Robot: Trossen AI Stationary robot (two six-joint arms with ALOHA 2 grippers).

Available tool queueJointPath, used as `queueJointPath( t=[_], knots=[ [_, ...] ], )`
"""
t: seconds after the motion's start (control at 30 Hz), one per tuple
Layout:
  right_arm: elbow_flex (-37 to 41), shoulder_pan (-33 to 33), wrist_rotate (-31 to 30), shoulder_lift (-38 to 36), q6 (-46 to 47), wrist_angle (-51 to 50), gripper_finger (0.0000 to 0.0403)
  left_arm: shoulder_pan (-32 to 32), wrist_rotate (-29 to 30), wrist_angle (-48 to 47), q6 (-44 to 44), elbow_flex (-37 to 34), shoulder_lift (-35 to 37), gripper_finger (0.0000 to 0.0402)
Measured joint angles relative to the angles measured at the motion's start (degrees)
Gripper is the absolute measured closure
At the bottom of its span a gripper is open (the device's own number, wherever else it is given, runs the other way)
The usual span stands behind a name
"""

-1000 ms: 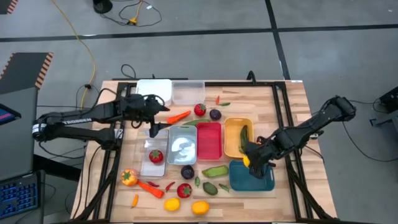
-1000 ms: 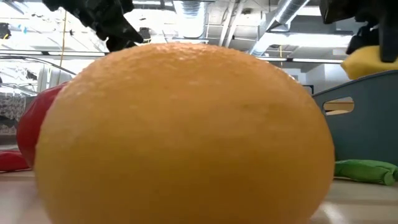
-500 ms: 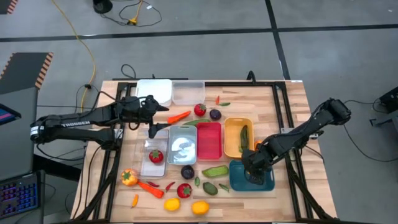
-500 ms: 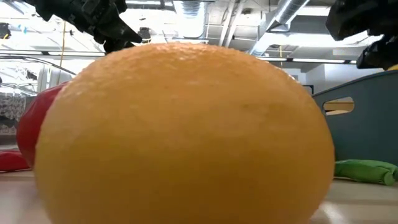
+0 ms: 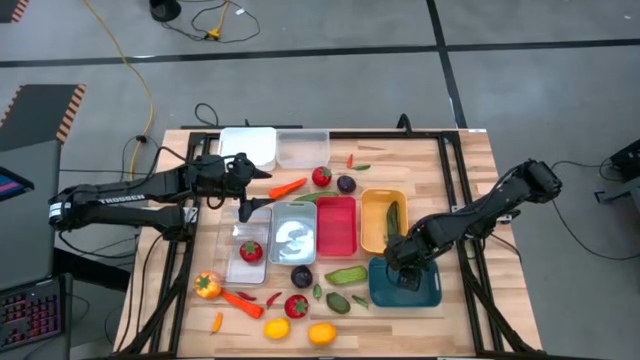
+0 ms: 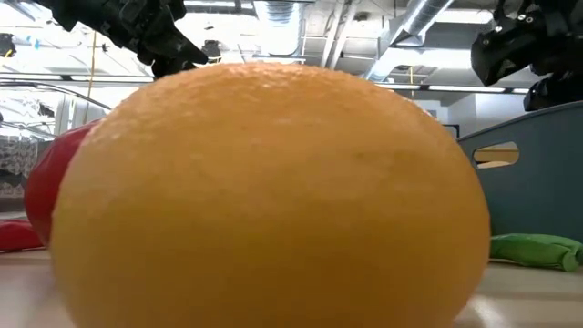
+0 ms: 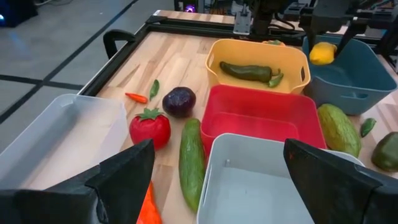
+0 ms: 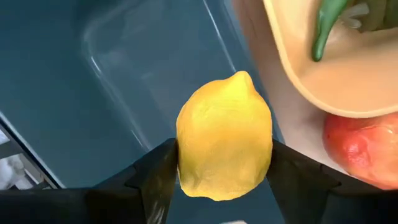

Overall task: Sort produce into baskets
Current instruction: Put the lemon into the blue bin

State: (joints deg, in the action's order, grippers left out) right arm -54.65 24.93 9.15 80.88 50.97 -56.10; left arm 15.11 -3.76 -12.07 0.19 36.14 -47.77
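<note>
The right gripper (image 5: 405, 272) has dropped down into the teal basket (image 5: 428, 294) at the near right of the table (image 5: 470, 190); a sec ago it hung above the basket's left rim with the lemon (image 8: 224, 144) showing yellow from above, and now the arm covers it in the high view. In the low view the lemon was above the teal wall a sec ago and is gone from sight now. The jaws have widened a bit since then, yet both fingers (image 8: 155, 177) look to be touching the lemon's sides (right wrist view), so it seems held, just over the basket floor. The left arm has barely shifted: left gripper (image 5: 243, 200) hovers wide open, holding nothing, over the far edge of the silver-grey basket (image 5: 293, 232).

Big to small:
- Baskets in a row, L to R: clear one w/ a red tomato (image 5: 251, 251), silver-grey, red basket (image 5: 336, 226), yellow basket (image 5: 372, 220) w/ a green pepper (image 7: 247, 71) in it. White basket (image 5: 250, 146) and a 2nd clear basket (image 5: 303, 149) at the far edge.
- Orange (image 6: 269, 196) near the table's near edge, fills the low view.
- Cucumber (image 7: 191, 162) beside the red basket, plum (image 7: 179, 101) and a strawberry-like red fruit (image 7: 150, 128) just beyond.
- Lemon: bright yellow, dimpled skin, pointed tip.
- Small chili (image 7: 136, 98) on the wood, far side.
</note>
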Motion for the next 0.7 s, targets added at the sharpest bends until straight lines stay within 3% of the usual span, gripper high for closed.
queueJointPath(
  t=[0.4,0.7],
  knots=[
    [0.00,0.02,0.02,0.00,-0.06,-0.14,0.0141,0.04,0.08,-0.01,0.02,0.00,0.00,0.0057],
    [0.00,0.04,3.30,0.00,-4.51,2.17,0.0141,0.04,0.11,-0.01,0.02,0.00,0.00,0.0057]
  ],
)
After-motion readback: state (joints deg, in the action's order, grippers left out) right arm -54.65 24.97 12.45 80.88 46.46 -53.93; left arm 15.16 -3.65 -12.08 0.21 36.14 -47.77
